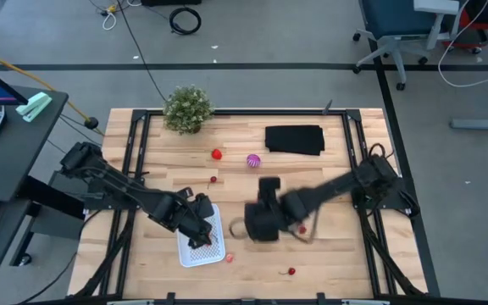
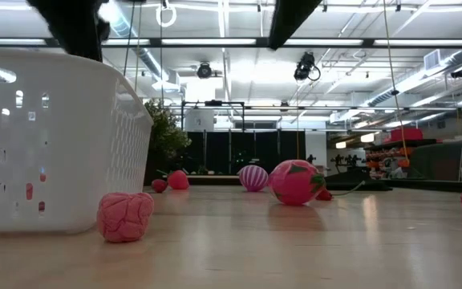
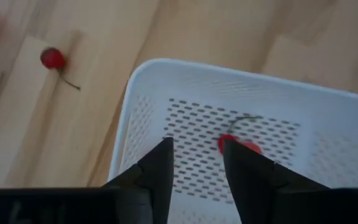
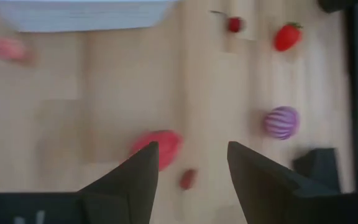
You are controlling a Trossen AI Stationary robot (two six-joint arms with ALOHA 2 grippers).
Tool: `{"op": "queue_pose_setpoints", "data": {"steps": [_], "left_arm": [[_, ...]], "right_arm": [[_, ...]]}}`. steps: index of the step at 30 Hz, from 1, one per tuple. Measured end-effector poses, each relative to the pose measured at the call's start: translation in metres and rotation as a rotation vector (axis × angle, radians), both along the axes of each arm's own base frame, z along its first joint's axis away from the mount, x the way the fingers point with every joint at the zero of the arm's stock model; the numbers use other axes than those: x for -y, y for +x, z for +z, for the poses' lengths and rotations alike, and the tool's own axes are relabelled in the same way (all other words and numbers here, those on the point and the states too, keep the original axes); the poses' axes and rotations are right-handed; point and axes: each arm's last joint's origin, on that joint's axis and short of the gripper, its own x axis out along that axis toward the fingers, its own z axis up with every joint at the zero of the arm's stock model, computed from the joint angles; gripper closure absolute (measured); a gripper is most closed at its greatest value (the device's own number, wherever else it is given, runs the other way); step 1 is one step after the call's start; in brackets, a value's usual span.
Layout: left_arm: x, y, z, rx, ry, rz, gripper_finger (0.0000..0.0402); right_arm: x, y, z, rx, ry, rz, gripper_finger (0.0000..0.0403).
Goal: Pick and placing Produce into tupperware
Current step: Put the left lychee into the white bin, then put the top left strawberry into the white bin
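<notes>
You have one cherry [image 3: 240, 145] in the tupperware [image 3: 143, 93] under your open left gripper [image 3: 196, 163]; the open right gripper [image 4: 191, 163] holds nothing, most produce remains out.

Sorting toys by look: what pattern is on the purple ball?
Purple with pale stripes; the ball shows best in the right wrist view.

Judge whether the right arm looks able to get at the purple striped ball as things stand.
Probably yes. The right gripper is open and empty above bare wood, and the purple striped ball lies in the open ahead of it. Only small red pieces lie nearby; the left gripper is over the white container.
</notes>
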Motion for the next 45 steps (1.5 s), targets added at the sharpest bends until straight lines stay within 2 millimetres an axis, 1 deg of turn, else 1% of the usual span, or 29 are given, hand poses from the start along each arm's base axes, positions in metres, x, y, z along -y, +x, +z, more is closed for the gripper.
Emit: {"op": "queue_pose_setpoints", "data": {"steps": [4,8,10,13,15,17,18,20,23,26,30,33,39,42,45], "left_arm": [[-0.004,-0.006,0.038,-0.063,0.066,-0.031,0.0257],[-0.017,-0.025,0.074,-0.169,0.222,-0.006,0.0276],[-0.022,-0.032,0.088,-0.133,0.233,0.008,0.0283],[-0.031,-0.048,0.110,-0.032,0.201,-0.060,0.0288],[-0.041,-0.060,0.118,-0.006,0.230,0.003,0.0289],[-0.048,-0.070,0.124,0.074,0.253,0.073,0.0289],[-0.053,-0.078,0.129,0.118,0.266,0.089,0.0289],[-0.063,-0.094,0.138,0.181,0.281,0.131,0.0290],[-0.074,-0.108,0.148,0.269,0.275,0.188,0.0288],[-0.084,-0.121,0.156,0.344,0.308,0.240,0.0285],[-0.092,-0.132,0.162,0.391,0.325,0.265,0.0280],[-0.095,-0.134,0.163,0.393,0.329,0.269,0.0279],[-0.095,-0.133,0.163,0.371,0.362,0.220,0.0287],[-0.095,-0.133,0.163,0.370,0.364,0.218,0.0289],[-0.095,-0.133,0.163,0.369,0.364,0.217,0.0288]], "right_arm": [[0.057,0.022,0.002,0.024,0.043,-0.051,0.0204],[0.117,0.040,0.005,0.102,0.192,-0.038,0.0215],[0.142,0.047,0.009,0.168,0.265,0.000,0.0226],[0.171,0.057,0.016,0.299,0.363,0.092,0.0245],[0.187,0.063,0.022,0.405,0.407,0.139,0.0257],[0.198,0.070,0.025,0.492,0.423,0.163,0.0266],[0.202,0.073,0.022,0.510,0.422,0.163,0.0269],[0.208,0.080,0.009,0.500,0.425,0.155,0.0273],[0.210,0.091,-0.023,0.419,0.437,0.146,0.0274],[0.212,0.102,-0.053,0.362,0.410,0.189,0.0273],[0.216,0.118,-0.088,0.353,0.361,0.215,0.0273],[0.217,0.123,-0.096,0.371,0.342,0.199,0.0273],[0.217,0.126,-0.090,0.420,0.305,0.194,0.0273],[0.218,0.128,-0.085,0.441,0.232,0.215,0.0272],[0.221,0.129,-0.086,0.452,0.220,0.207,0.0270]]}}
